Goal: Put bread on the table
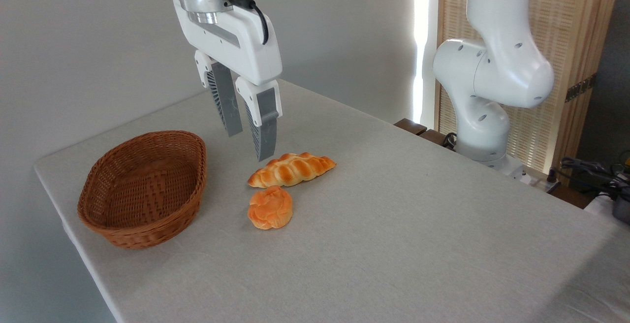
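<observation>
From my seat I see the bread lying flat on the table, a braided golden-brown loaf with paler creases, its long axis running from lower left to upper right, roughly in the middle of the cloth's left half. Just in front of it, nearly touching its left end, sits a round orange knotted bun, also on the cloth. Above the loaf's left end hangs the gripper, its two grey ribbed fingers pointing down with a gap between them and nothing held; the tips are clear of the bread, and I cannot tell how far above it. To the left stands a brown woven wicker basket, oval, near the table's left corner and well apart from both breads. The tabletop is covered in a light grey-beige cloth, smooth with faint creases, running off the right and bottom edges of my view. Behind it is a plain pale grey wall; at the right the arm's white base rises beside the table's far edge, with a slatted wooden screen behind it, a bright strip of daylight next to that, and some dark cables at the far right
</observation>
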`<state>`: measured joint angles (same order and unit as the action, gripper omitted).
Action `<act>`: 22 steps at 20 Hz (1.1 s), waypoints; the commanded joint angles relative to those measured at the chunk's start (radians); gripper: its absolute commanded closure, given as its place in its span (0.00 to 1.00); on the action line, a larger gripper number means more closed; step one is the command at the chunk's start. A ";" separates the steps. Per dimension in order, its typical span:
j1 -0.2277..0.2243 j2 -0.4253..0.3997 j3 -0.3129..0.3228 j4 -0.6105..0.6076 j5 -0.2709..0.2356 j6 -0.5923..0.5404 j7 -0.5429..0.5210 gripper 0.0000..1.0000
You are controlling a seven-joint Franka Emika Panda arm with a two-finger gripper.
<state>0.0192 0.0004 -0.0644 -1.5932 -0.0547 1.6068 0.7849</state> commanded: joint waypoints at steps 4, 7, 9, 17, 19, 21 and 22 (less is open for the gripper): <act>-0.061 -0.003 0.063 0.007 -0.022 0.002 0.005 0.00; -0.079 -0.003 0.069 0.007 -0.017 0.001 0.007 0.00; -0.097 -0.003 0.096 0.007 -0.016 0.001 0.007 0.00; -0.097 0.001 0.097 0.007 -0.011 0.002 0.011 0.00; -0.097 0.001 0.092 0.007 -0.007 0.002 0.011 0.00; -0.097 0.001 0.092 0.007 -0.007 0.002 0.011 0.00; -0.097 0.001 0.092 0.007 -0.007 0.002 0.010 0.00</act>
<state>-0.0627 0.0004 0.0112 -1.5915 -0.0582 1.6068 0.7850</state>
